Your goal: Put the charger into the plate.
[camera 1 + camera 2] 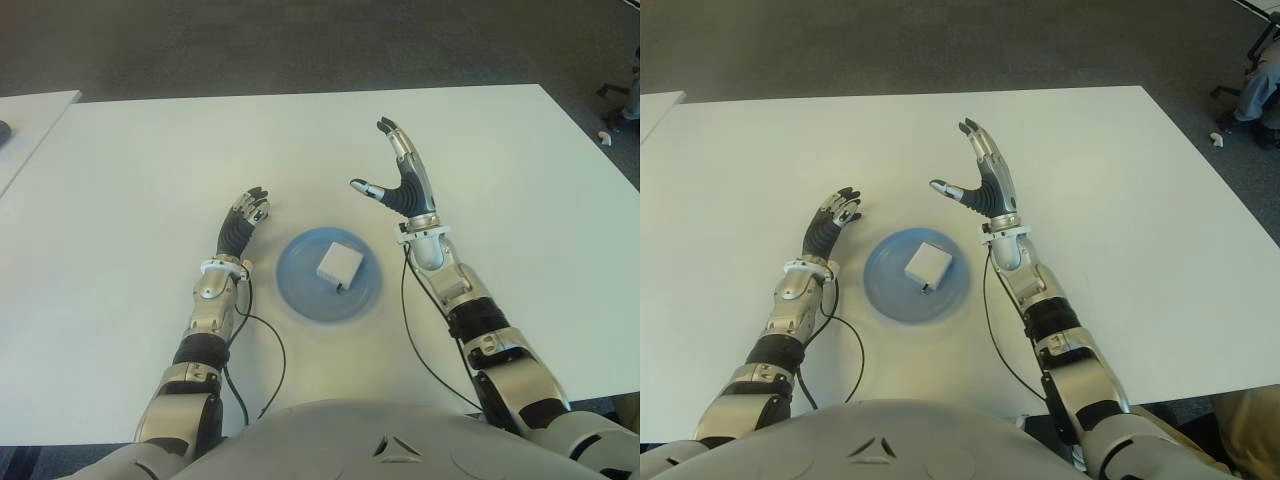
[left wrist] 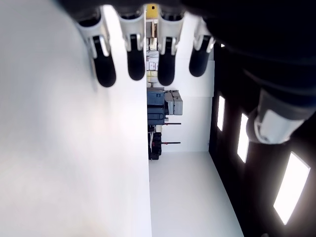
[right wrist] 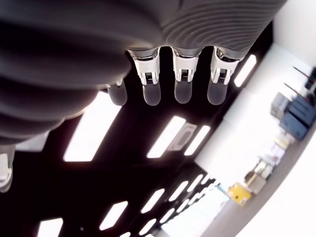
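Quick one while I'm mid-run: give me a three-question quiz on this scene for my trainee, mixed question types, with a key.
1. True or false: the charger lies in the blue plate.
2. Which hand is raised with fingers spread? A) left hand B) right hand
3. Fill in: the plate sits on the white ____.

Key:
1. True.
2. B; it holds nothing. The left hand shows left of the plate, also empty.
3. table

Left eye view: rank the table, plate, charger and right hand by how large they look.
1. Table
2. Plate
3. Right hand, open; raised toward the camera, so unsure against the plate
4. Charger
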